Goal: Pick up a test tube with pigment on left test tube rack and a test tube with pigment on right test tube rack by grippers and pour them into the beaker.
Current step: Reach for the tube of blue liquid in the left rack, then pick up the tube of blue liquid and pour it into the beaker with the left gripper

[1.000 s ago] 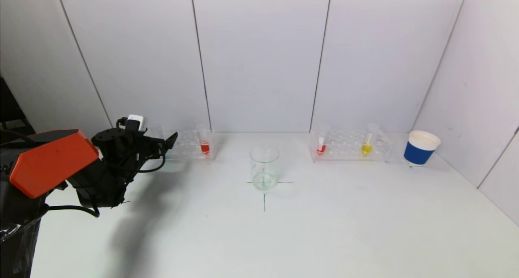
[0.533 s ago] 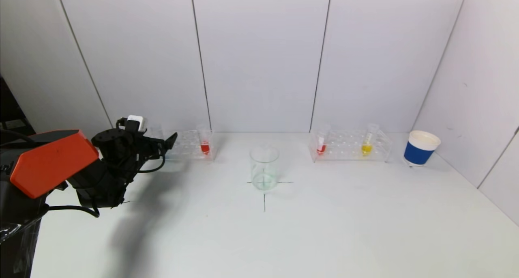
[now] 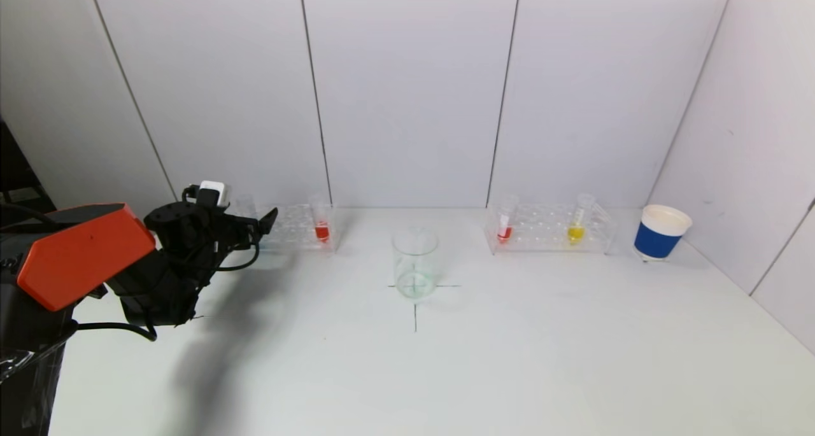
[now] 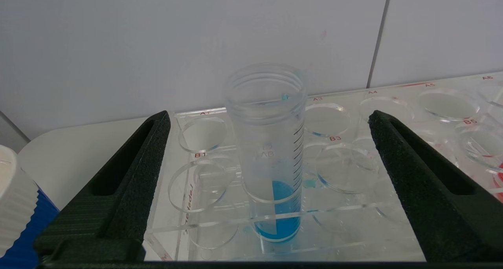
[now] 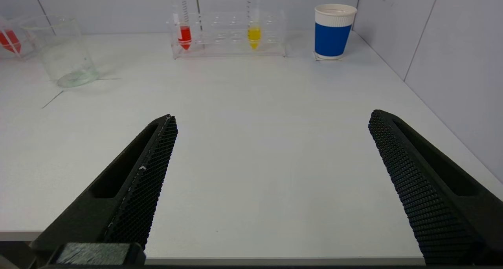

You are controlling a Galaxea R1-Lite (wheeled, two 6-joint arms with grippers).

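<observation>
The beaker [image 3: 415,262] is taken as the landmark; it stands upright on the white tabletop [image 3: 509,359] over a drawn cross mark, and it appears to hold no pigment.

To the robot's left of the beaker, near the back wall, the left test tube rack [image 3: 293,226] is seen, a clear plastic rack. A tube with red pigment [image 3: 321,223] stands at the end of that rack nearest the beaker. At the far end of the same rack, away from the beaker, the left tool [image 4: 267,155] is held wide open, with one black finger on either side of a tube with blue pigment [image 4: 271,159]. That tube stands upright in a rack hole, open at the top, and is not touched by either finger. In the left wrist view a blue paper cup [image 4: 15,206] is partly seen just beside the rack, on the side away from the beaker.

To the robot's right of the beaker, the right test tube rack [image 3: 551,229] is set against the wall. A second red tube [image 3: 505,223] is held in its end nearest the beaker, and a tube with yellow pigment [image 3: 578,223] farther along. Beyond that rack, well apart from the beaker, another blue paper cup with a white rim [image 3: 661,232] is placed.

The right tool [image 5: 271,182] is held open above the near edge of the tabletop, well apart from the beaker, with nothing between its fingers.
</observation>
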